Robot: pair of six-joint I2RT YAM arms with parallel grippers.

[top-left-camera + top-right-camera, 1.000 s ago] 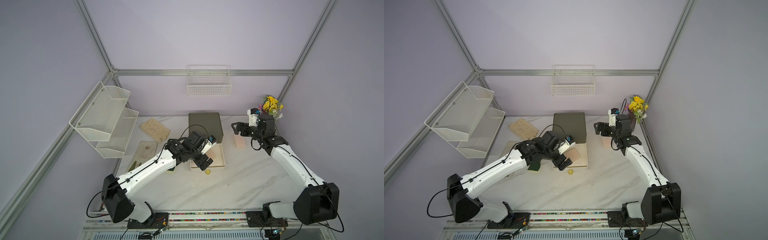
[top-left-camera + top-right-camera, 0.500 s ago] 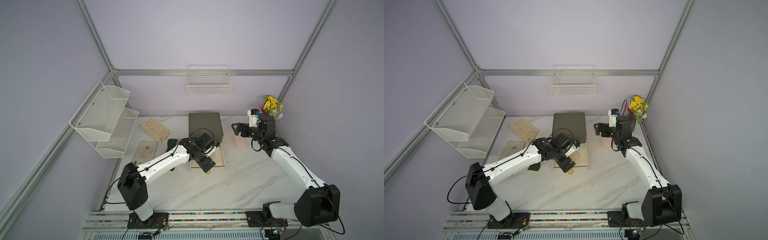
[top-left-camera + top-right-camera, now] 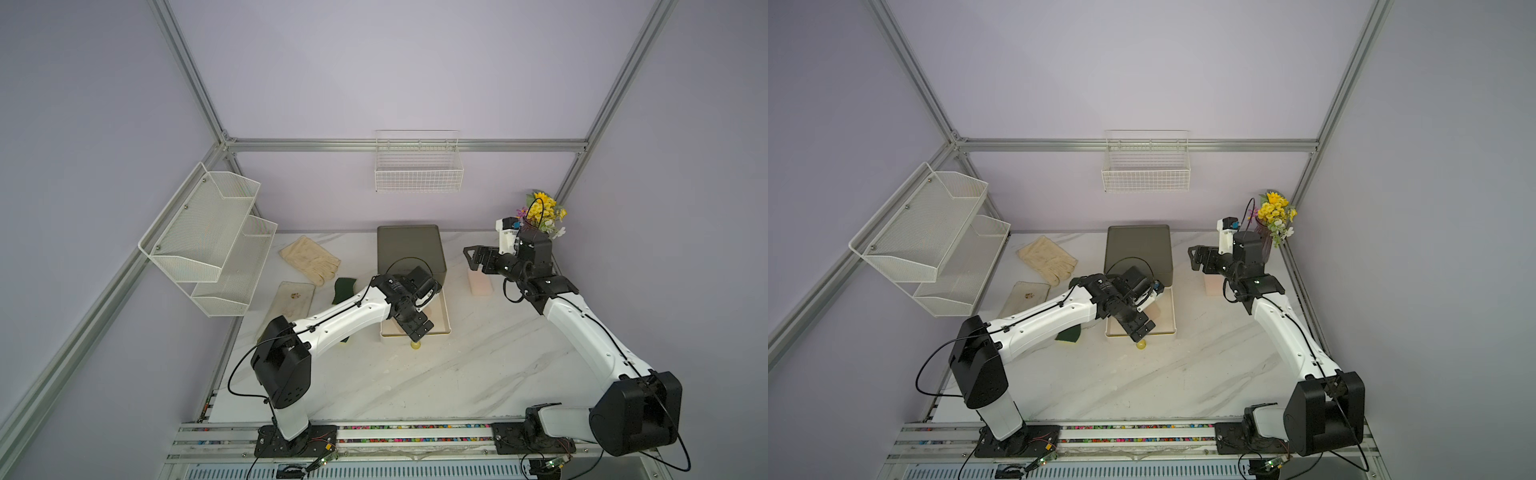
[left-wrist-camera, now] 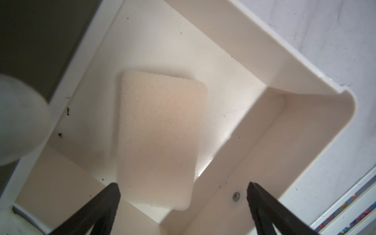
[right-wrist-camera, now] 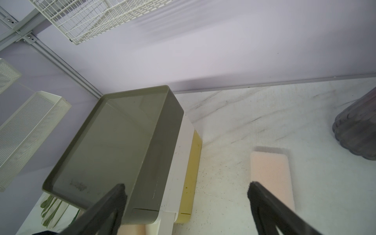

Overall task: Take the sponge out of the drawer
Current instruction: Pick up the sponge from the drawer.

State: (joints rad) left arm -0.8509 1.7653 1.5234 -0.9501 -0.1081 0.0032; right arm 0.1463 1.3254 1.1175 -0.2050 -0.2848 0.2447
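We're over the cream plastic drawer point(image 3: 440, 331), which stands pulled out at 6 o'clock from the olive-grey box-shaped cabinet point(image 3: 410, 249) on the white marble counter point(image 3: 457, 374). The left hand point(image 4: 183, 186) hangs above the drawer with its jaws spread wide, holding nothing.

Through the left wrist view, the pale peach rectangular foam sponge point(image 4: 160, 140) lies flat on the drawer floor, inside the walls. One black fingertip point(image 4: 110, 195) lines up with the sponge's corner in this view, but it's well above and doesn't touch.

At 3 o'clock of the cabinet, the right hand point(image 3: 470, 258) is up in the air, wide open too and empty. Beneath it a second peach foam block point(image 3: 480, 286) rests on the counter, just beside the cabinet.

At 9 o'clock of the drawer a dark green scouring pad point(image 3: 345, 289) lies on the counter. A cream fabric glove point(image 3: 309, 259) lies at 9 o'clock of the cabinet.
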